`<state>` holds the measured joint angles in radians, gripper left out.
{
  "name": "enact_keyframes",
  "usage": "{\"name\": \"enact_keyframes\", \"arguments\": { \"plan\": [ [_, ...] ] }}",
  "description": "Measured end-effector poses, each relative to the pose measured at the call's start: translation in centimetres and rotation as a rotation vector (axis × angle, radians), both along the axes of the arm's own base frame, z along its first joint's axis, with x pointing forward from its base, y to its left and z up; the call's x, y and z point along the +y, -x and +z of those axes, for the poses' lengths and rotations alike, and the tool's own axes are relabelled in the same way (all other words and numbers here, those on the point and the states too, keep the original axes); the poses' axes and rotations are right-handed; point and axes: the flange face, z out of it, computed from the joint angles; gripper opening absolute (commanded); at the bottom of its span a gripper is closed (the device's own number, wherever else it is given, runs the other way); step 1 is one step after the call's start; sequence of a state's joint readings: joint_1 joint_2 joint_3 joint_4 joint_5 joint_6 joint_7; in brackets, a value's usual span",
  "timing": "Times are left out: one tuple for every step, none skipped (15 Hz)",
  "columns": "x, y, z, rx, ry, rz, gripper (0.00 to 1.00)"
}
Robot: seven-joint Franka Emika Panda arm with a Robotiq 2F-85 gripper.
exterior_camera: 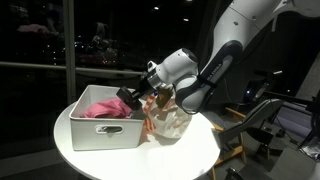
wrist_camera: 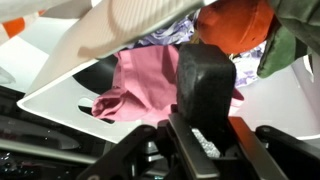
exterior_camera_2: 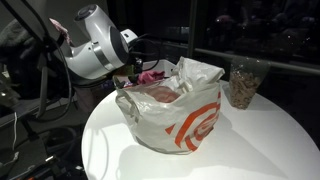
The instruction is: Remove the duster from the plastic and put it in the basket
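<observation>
Currently | gripper (wrist_camera: 205, 78) pads partly open over pink cloth (wrist_camera: 145, 85) in white basket (exterior_camera: 100, 135) | anything pinched: hidden | plastic bag (exterior_camera_2: 185, 125) blocks most of basket in an exterior view

Arm (exterior_camera: 232, 40): white links descend from the frame's upper edge in an exterior view and fold at a dark joint. The forearm slopes downward.

Wrist (exterior_camera: 176, 67): white, rounded housing, pitched down at an angle. It is seen in both exterior views.

Gripper (exterior_camera: 127, 97): black, directed obliquely downward ahead of the wrist. In the wrist view the fingers (wrist_camera: 205, 85) show apart, with a dark block between them. Whether they hold anything cannot be determined.
</observation>
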<state>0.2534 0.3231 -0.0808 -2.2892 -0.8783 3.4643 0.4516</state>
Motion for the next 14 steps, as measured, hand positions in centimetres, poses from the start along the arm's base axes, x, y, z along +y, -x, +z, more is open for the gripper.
{"name": "enact_keyframes", "arguments": {
  "plan": [
    [0.3,-0.4,-0.6,0.013,0.008,0.004,0.70],
    [0.5,-0.6,-1.1,0.025,0.013,0.011,0.77],
    [0.7,-0.5,-1.6,0.037,0.010,0.019,0.84],
    [0.8,-0.3,-2.0,0.050,0.003,0.028,0.93],
    [0.9,0.0,-2.2,0.060,-0.004,0.036,0.99],
    [1.0,0.6,-2.5,0.074,-0.014,0.052,1.00],
    [1.2,1.4,-2.7,0.090,-0.025,0.067,1.00],
    [1.2,2.2,-2.9,0.106,-0.031,0.081,1.00],
    [1.1,3.1,-3.0,0.121,-0.032,0.089,1.00],
    [0.9,3.8,-2.8,0.131,-0.030,0.091,1.00],
    [0.7,4.6,-2.6,0.138,-0.026,0.092,1.00],
    [0.6,5.5,-2.4,0.148,-0.014,0.089,1.00],
    [0.5,6.4,-2.3,0.157,0.000,0.083,0.99],
    [0.5,7.2,-2.0,0.163,0.015,0.075,1.00]
  ]
}}
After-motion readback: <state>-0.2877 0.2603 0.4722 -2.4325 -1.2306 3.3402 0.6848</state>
